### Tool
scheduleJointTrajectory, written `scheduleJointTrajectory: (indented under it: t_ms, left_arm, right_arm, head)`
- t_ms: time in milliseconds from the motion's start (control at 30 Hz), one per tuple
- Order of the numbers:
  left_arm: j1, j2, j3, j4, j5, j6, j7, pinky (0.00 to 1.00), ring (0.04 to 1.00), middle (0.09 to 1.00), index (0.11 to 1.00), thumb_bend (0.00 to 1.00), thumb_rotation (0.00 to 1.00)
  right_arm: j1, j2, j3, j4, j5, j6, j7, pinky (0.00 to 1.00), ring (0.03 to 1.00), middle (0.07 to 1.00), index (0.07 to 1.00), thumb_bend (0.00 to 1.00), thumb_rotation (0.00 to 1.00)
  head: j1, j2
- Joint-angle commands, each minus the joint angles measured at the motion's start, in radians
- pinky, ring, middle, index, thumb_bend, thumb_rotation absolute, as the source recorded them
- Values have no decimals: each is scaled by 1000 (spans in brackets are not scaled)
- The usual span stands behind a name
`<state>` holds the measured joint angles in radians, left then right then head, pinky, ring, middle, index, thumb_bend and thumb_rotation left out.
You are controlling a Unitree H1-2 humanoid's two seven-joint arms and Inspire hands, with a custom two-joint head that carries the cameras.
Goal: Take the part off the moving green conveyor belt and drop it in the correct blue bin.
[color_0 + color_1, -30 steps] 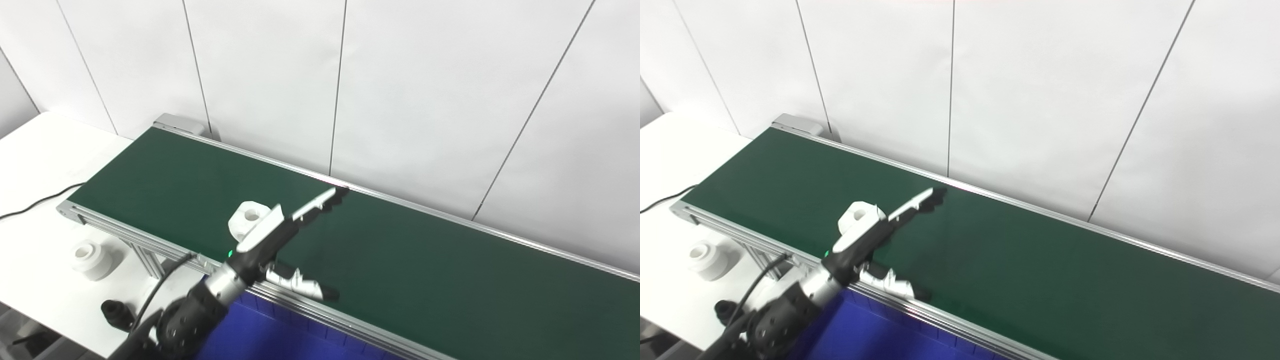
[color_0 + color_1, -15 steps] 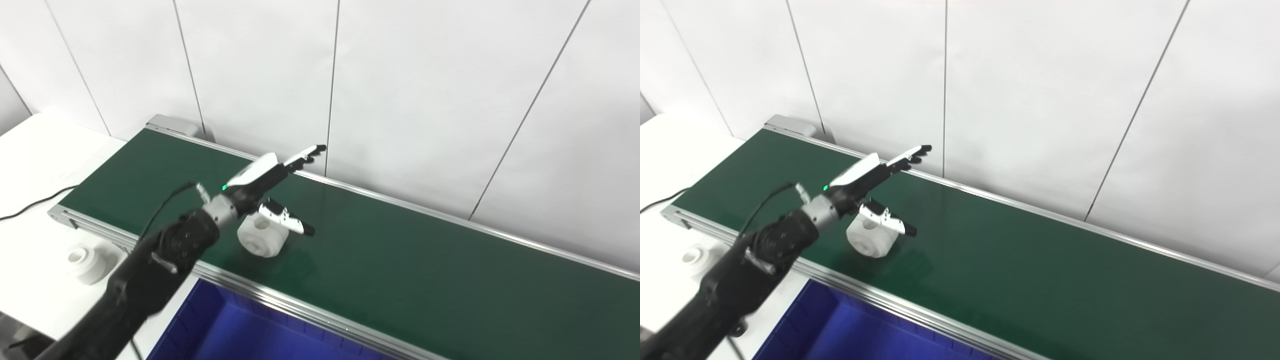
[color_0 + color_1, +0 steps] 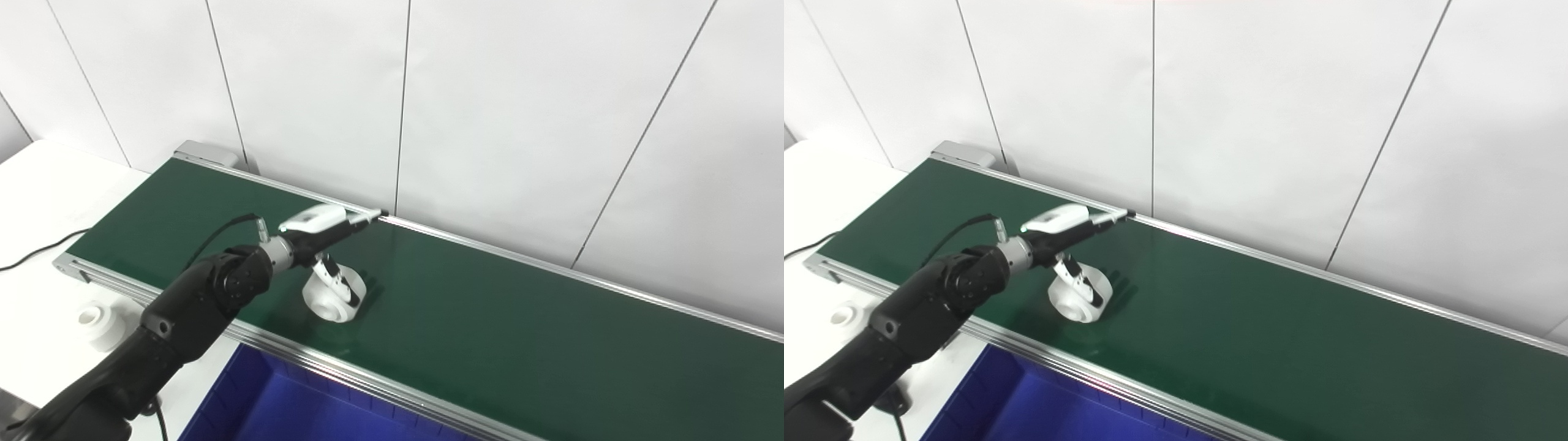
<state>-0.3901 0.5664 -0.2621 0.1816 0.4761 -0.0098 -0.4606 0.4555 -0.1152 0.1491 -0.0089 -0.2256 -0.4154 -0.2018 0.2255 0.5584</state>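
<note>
My left hand (image 3: pixel 324 245) hangs over the white part (image 3: pixel 335 295) on the green conveyor belt (image 3: pixel 490 318), fingers stretched flat above it and thumb hooked down its near face — spread, not yet closed, since the belt carries the part along; the blue bin (image 3: pixel 263 404) sits just below the near rail, handy for the drop; my right hand is out of view.

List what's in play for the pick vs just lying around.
In play:
- white part on the green conveyor belt
- left hand over the part, fingers extended, thumb down against it, not closed
- blue bin below the belt's near rail

Lying about:
- second white part on the white table
- black cable
</note>
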Motion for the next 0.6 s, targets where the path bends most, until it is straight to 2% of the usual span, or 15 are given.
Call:
scheduleJointTrajectory:
  t_ms: [0,100,200,300,367,433,467,533,567]
  left_arm:
    - [-4,35,-3,-31,-15,45,-53,890,981,990,998,1000,172]
    - [16,35,-12,-63,-38,101,-115,876,995,993,1000,1000,161]
    - [26,37,-25,-84,-52,134,-166,904,999,998,1000,1000,186]
    - [38,40,-33,-108,-82,156,-208,953,1000,1000,1000,1000,204]
    - [46,42,-36,-119,-94,157,-221,959,1000,1000,1000,1000,226]
    - [55,44,-39,-128,-103,156,-231,969,1000,1000,1000,1000,258]
    - [60,46,-41,-136,-104,158,-235,977,1000,1000,1000,1000,256]
    - [71,46,-41,-151,-109,167,-240,942,1000,1000,1000,1000,177]
    - [74,46,-41,-156,-110,167,-241,934,1000,1000,1000,1000,164]
  right_arm:
    - [9,6,-11,-28,-14,-44,4,439,636,891,873,743,368]
    - [5,3,-11,-26,1,-48,15,507,707,894,874,733,356]
    - [4,4,-13,-28,21,-48,26,444,638,894,877,728,332]
    - [1,4,-18,-26,12,-50,26,480,669,891,876,722,325]
    - [1,5,-22,-25,7,-49,26,436,610,889,874,730,330]
    - [2,7,-25,-25,1,-48,25,470,652,894,876,728,335]
    - [3,8,-27,-26,-3,-48,25,404,569,892,877,726,337]
    - [4,8,-26,-27,9,-49,32,492,683,894,881,726,333]
    - [4,8,-25,-28,12,-49,35,506,698,895,881,725,332]
  head:
    - [1,1]
    - [3,2]
    - [3,3]
    - [4,4]
    - [5,4]
    - [6,4]
    - [8,5]
    - [8,6]
    - [9,7]
